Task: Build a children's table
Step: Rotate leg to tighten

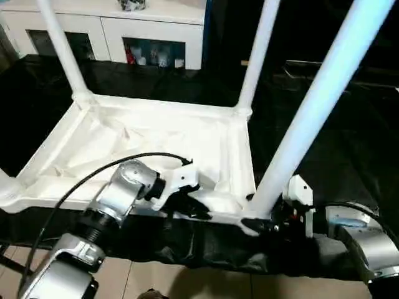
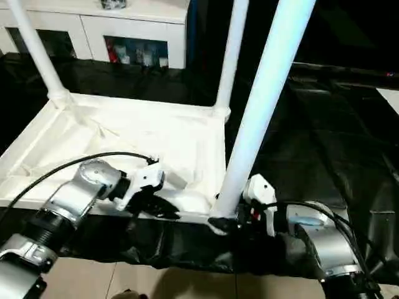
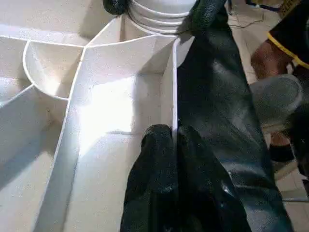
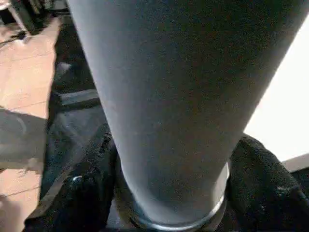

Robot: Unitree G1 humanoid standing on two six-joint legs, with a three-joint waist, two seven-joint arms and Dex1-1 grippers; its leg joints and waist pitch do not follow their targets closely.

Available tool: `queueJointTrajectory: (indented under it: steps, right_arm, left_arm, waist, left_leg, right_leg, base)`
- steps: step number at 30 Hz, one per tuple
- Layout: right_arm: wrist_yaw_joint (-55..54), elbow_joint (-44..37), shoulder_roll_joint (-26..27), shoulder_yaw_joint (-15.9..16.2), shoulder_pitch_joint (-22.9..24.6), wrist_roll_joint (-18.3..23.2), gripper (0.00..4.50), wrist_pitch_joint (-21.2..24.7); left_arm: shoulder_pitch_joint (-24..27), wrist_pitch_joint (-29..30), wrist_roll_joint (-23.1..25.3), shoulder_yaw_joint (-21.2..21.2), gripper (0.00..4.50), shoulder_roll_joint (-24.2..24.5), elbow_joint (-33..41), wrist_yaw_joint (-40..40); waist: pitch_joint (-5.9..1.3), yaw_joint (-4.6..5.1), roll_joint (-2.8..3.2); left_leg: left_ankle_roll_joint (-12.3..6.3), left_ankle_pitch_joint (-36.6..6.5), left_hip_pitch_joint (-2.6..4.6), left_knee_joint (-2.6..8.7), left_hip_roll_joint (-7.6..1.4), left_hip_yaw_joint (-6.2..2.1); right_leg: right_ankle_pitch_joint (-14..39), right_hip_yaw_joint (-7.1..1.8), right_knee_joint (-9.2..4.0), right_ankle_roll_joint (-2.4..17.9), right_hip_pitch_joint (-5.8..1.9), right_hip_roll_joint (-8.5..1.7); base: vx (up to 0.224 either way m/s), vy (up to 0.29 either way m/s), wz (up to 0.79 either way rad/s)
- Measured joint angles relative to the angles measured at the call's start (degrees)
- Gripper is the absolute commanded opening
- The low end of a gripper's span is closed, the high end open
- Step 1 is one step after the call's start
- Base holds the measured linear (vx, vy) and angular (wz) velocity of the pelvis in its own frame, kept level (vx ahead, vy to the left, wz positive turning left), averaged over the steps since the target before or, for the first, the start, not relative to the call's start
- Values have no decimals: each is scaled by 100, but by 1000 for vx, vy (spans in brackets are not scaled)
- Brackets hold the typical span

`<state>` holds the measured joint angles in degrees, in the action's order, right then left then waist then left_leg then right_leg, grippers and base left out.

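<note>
The children's table lies upside down on a black cloth, its ribbed top (image 1: 156, 134) facing up. Four white legs stand in corner sockets: far left (image 1: 62, 47), far right (image 1: 259, 50), near left and near right (image 1: 318, 106). My left gripper (image 1: 190, 208) is shut on the top's thin near rim wall (image 3: 175, 72), one black finger on each side of it. My right gripper (image 1: 262, 224) clasps the base of the near right leg (image 4: 169, 96), its fingers (image 4: 82, 193) pressed against both sides just above the socket.
A black cloth (image 1: 324, 187) covers the work surface and hangs over its front edge. A white cabinet (image 1: 106, 28) stands behind. Tiled floor (image 1: 187, 280) shows at the front. Part of a person (image 3: 263, 58) is close to the table's near right corner.
</note>
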<state>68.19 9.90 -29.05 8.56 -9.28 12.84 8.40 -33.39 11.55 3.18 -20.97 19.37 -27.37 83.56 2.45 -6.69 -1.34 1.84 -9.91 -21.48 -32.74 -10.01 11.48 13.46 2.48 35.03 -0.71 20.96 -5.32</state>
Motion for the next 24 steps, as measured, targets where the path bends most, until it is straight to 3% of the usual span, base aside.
queueJointTrajectory:
  steps: [10, 17, 24]
  right_arm:
    - [-73, 25, 145, -95, 18, 15, 272, 105]
    - [-1769, 392, 951, -710, -35, -100, 272, 221]
    - [-3925, 887, 1841, -969, -561, -759, 272, 211]
  left_arm:
    - [-4, -9, -1, 100, 0, -62, -71, -157]
    - [-6, 220, 296, 287, 0, -567, -121, -1445]
    - [-13, 589, 582, 372, 0, -1207, -143, -2708]
  waist:
    - [3, -22, -5]
    - [4, 47, -13]
    - [-21, 126, 16]
  left_leg:
    - [1, -1, -1, -13, -1, 0]
    - [4, -2, 5, -25, 0, 0]
    - [5, -2, 11, -23, 3, 1]
  right_leg:
    - [-1, 0, 12, 1, -2, -3]
    - [-9, -7, 23, 11, -2, -3]
    - [-10, -10, 21, 10, -6, -4]
  base:
    - [0, 0, 0]
    - [0, 0, 0]
    - [0, 0, 0]
